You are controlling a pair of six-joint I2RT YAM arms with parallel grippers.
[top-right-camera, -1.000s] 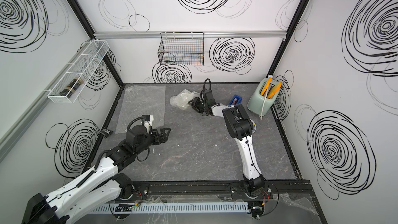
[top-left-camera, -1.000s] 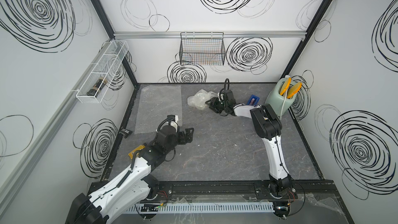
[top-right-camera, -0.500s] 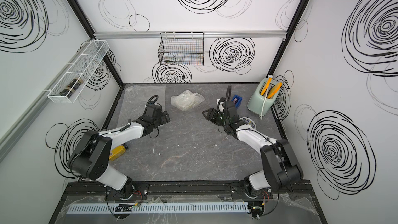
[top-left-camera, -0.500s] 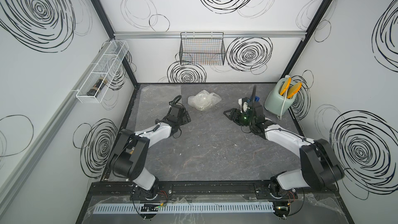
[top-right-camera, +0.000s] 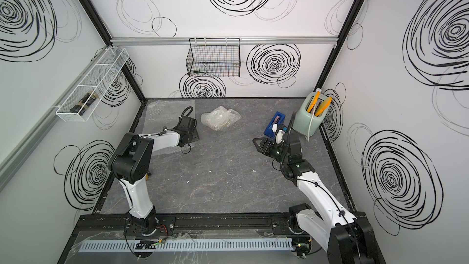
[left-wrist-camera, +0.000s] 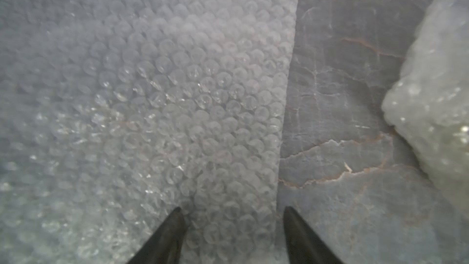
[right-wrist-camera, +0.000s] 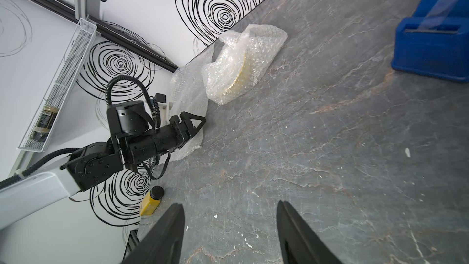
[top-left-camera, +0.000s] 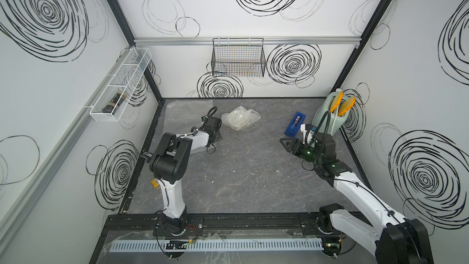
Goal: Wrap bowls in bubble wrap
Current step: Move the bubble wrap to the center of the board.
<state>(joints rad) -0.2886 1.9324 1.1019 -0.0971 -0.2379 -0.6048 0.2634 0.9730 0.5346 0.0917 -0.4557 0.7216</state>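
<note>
**Mia:** Where is the bowl?

**Tom:** One bowl [right-wrist-camera: 239, 80] sits inside a crumpled bundle [top-left-camera: 239, 120] of bubble wrap at the back of the worktop [top-left-camera: 241, 173], near the middle. Its yellow edge shows through the plastic.

**Mia:** And the other bowl?

**Tom:** I cannot find it for sure. It may be hidden behind the right arm.

**Mia:** What is the left gripper [left-wrist-camera: 232, 209] doing?

**Tom:** It is low over the flat bubble wrap sheet [left-wrist-camera: 152, 97] in the back left corner, just beside the bundle. Its fingers are apart. One is over the sheet and one is over the bare worktop, with the sheet's edge between them. Nothing is pinched. I cannot tell if the tips touch the sheet.

**Mia:** Is the sheet hard to pick up?

**Tom:** I think so. It is very light, soft and floppy, and a bit slippery. It lies flat, so the fingers must pinch right at the edge or a corner. Then it will sag and drag along.

**Mia:** And the bowl?

**Tom:** It is hard, but it can break. The wrap around it looks loose, so hold it gently or it may fall open.

**Mia:** And the right gripper [right-wrist-camera: 229, 204]?

**Tom:** Its fingers are apart and empty. It hangs over bare worktop near the blue tape holder [top-left-camera: 294, 123], well apart from the bundle.
</note>
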